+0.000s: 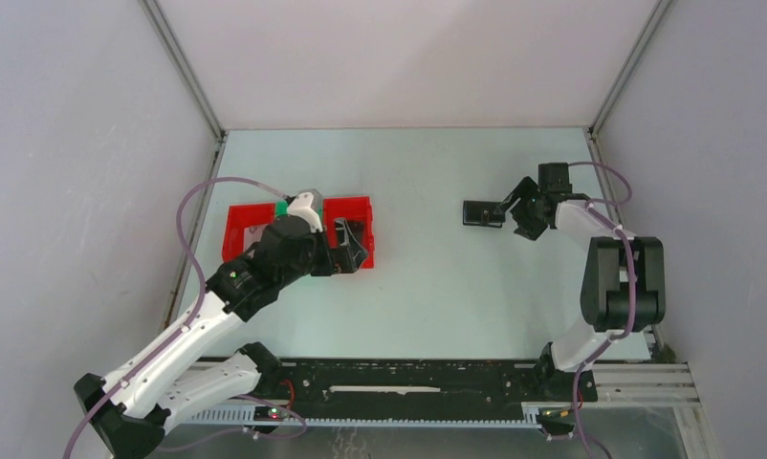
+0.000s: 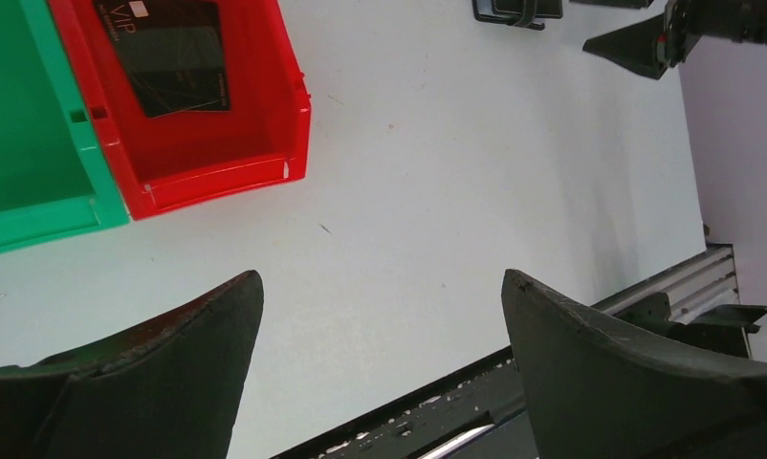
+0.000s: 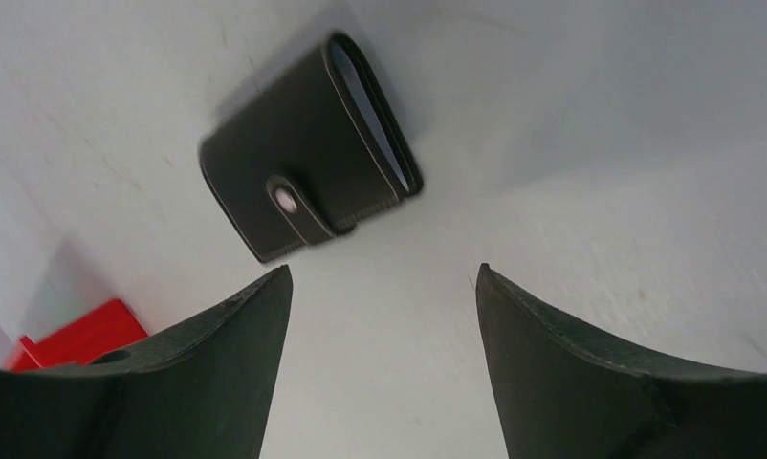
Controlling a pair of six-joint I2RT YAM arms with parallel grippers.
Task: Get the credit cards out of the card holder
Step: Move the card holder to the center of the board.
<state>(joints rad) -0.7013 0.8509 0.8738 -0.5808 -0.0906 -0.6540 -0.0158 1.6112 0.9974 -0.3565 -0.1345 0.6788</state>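
The card holder (image 1: 481, 212) lies folded shut on the table at the right, black, with a snap tab (image 3: 286, 198) on its upper face. Pale edges of the credit cards (image 3: 368, 100) show in its open side. My right gripper (image 1: 514, 218) is just to the holder's right, open, with nothing between its fingers. In the right wrist view the card holder (image 3: 303, 158) sits just beyond the fingertips of the right gripper (image 3: 384, 273). My left gripper (image 2: 382, 277) is open and empty above bare table, by the red tray. A dark card (image 2: 174, 53) marked VIP lies in that tray.
A red tray (image 1: 294, 215) stands at the left with a green tray (image 2: 26, 143) against it, partly under my left arm (image 1: 265, 263). A black rail (image 1: 408, 378) runs along the near edge. Grey walls close in both sides.
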